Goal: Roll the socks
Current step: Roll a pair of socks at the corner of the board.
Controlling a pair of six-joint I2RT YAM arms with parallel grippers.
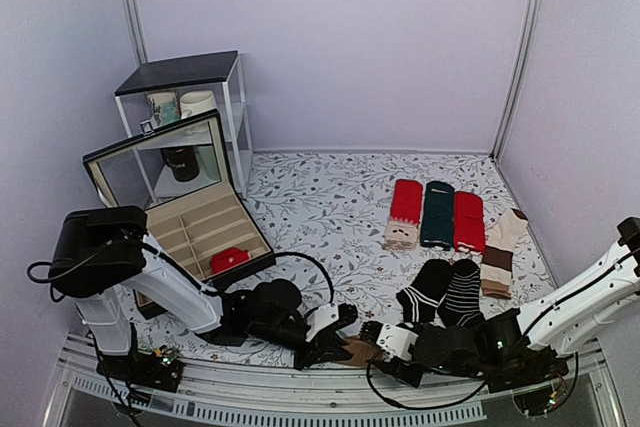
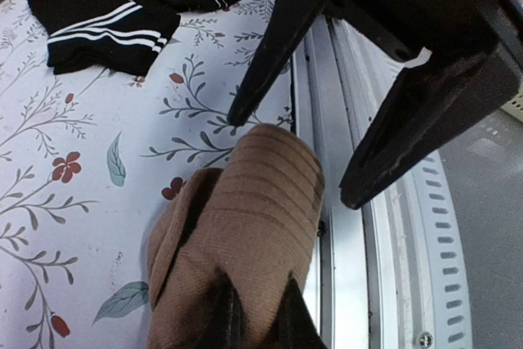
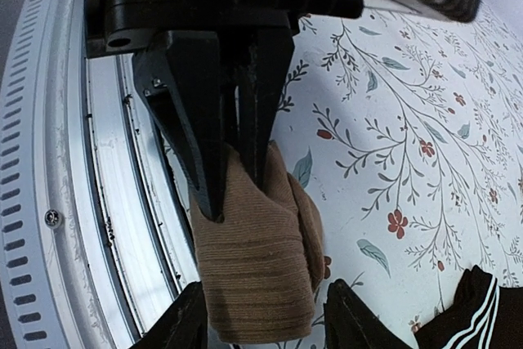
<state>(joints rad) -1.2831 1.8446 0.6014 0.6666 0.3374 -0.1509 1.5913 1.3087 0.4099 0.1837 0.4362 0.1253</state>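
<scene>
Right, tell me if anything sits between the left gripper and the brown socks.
Nothing visible does. The left gripper is nearly closed, with the brown socks pinched in its fingertips, while the right gripper is open around the roll's other end.

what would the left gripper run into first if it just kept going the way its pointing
Most likely the brown sock roll. The left gripper has its jaws nearly closed on the roll's near end, while the right gripper is open at the other side. Depth is hard to judge.
</scene>
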